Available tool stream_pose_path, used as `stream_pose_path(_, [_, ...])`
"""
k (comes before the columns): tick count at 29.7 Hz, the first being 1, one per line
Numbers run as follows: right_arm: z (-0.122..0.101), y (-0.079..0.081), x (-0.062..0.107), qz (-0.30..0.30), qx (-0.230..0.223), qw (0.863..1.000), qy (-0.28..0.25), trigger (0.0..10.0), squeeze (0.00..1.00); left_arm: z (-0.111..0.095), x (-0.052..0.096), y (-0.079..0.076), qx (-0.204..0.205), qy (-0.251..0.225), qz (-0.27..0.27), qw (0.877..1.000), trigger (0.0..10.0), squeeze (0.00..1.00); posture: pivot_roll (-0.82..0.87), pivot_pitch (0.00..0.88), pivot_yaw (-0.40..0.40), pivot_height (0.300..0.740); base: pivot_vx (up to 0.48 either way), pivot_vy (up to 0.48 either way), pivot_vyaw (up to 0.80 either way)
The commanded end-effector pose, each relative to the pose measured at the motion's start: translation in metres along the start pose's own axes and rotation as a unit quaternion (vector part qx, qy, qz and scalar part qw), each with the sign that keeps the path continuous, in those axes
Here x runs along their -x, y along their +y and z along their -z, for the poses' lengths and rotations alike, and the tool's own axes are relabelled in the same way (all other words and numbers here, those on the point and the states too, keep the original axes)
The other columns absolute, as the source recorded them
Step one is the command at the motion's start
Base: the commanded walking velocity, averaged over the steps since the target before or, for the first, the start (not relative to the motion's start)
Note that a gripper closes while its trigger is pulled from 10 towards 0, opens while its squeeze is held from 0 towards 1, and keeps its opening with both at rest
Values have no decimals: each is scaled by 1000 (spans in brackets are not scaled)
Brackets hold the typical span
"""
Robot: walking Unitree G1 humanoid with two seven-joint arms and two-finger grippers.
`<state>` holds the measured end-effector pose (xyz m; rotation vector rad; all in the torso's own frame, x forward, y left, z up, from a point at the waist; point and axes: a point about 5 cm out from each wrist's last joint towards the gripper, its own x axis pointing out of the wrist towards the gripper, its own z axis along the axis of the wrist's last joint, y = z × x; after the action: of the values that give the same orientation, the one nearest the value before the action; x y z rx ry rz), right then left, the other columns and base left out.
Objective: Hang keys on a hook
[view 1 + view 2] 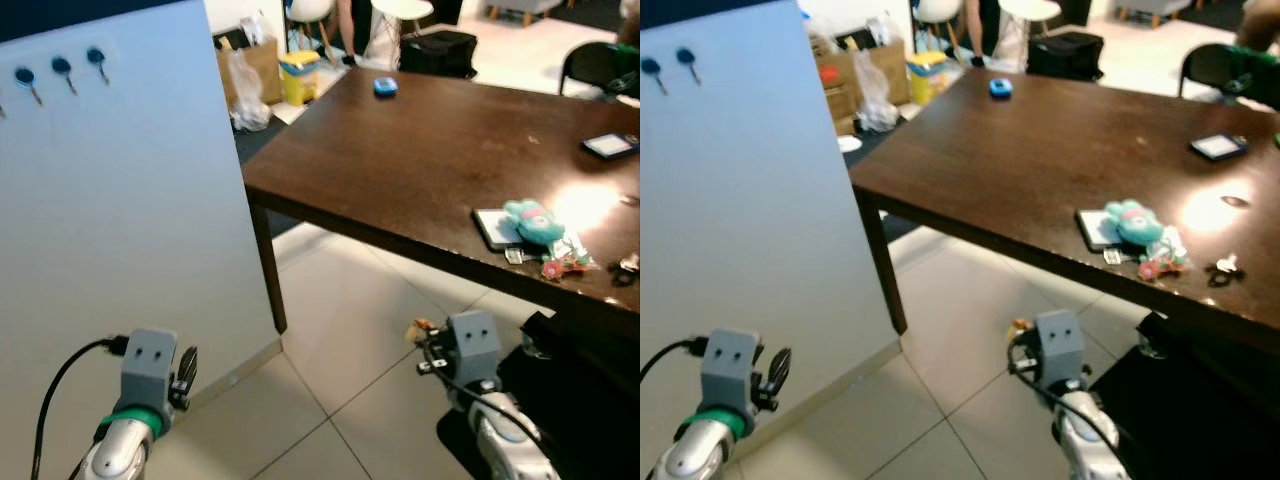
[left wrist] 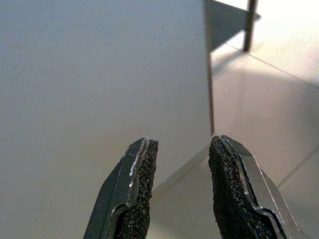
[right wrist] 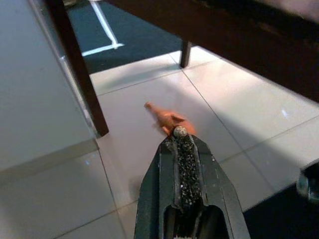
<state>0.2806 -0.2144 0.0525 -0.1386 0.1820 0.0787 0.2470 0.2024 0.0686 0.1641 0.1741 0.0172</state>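
Three blue-headed hooks sit in a row high on the white panel. The right pincer, at about table-top height beside the bench, is closed on a small orange charm, probably the keys' fob; the keys themselves are hidden. The left pincer hangs open in front of the panel. On the bench lie one teal plush toy, two tablets and one blue object.
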Motion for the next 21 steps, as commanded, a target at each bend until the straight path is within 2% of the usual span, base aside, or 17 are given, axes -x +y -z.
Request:
stream_pose_path(1, [-1, 10, -2, -13, -6, 1000, -5, 10000, 0, 13, 7, 7, -3, 26, -15, 1000, 10000, 0, -106, 0, 105, 740, 0, 0, 800])
stream_pose_path(4, [-7, 10, -4, -13, -6, 1000, -17, 10000, 0, 10, 5, 10, -4, 21, -21, 1000, 10000, 0, -105, 0, 106, 740, 0, 0, 800])
stream_pose_path(6, [-22, 9, -9, -12, -9, 999, -42, 10000, 0, 0, 1, 13, -8, 8, -32, 999, 10000, 0, -106, 0, 107, 740, 0, 0, 800])
stream_pose_path(8, [-22, 9, -9, -12, -9, 999, -42, 10000, 0, 0, 1, 13, -8, 8, -32, 999, 10000, 0, -106, 0, 107, 740, 0, 0, 800])
stream_pose_path(11, [-43, 9, -15, -13, -14, 997, -77, 10000, 0, -18, -6, 14, 2, -15, -35, 999, 10000, 0, -107, 0, 106, 740, 0, 0, 800])
stream_pose_path(13, [-43, 9, -15, -13, -14, 997, -77, 10000, 0, -18, -6, 14, 2, -15, -35, 999, 10000, 0, -107, 0, 106, 740, 0, 0, 800])
stream_pose_path(14, [-55, 10, -17, -15, -17, 995, -97, 10000, 0, -27, -10, 13, 11, -22, -36, 999, 10000, 0, -107, 0, 105, 740, 0, 0, 800])
stream_pose_path(21, [-70, 14, -19, -20, -23, 992, -121, 10000, 0, -40, -13, 8, 19, -40, -29, 999, 10000, 0, -109, 0, 105, 740, 0, 0, 800])
